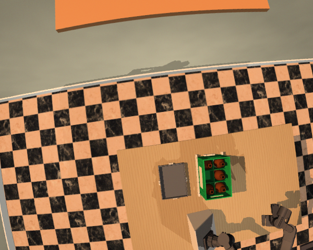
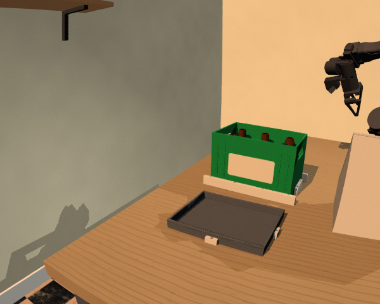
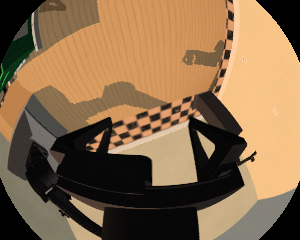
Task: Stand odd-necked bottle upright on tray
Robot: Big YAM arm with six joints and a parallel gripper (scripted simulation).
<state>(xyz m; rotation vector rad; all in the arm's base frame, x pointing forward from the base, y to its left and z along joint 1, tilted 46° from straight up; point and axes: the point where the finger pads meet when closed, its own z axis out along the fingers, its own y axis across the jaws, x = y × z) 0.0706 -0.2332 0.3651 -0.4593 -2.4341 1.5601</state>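
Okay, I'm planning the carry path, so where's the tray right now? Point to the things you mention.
In the top view, the tray (image 1: 174, 181) (image 2: 229, 217) sits on the table (image 1: 143, 215) (image 2: 144, 258), just left of the green crate (image 1: 218, 198) (image 2: 252, 145).

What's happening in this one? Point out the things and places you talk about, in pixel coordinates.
The arm's gripper (image 1: 267, 213) (image 2: 356, 114) (image 3: 150, 121) hangs open over the table's edge area, away from the crate, holding nothing. Five brown bottles stand in the green crate (image 1: 230, 178) (image 2: 259, 147) (image 3: 21, 54), one compartment free. The dark tray (image 1: 174, 180) (image 2: 226, 216) beside it has no bottle on it, so the odd-necked one is still to be moved.
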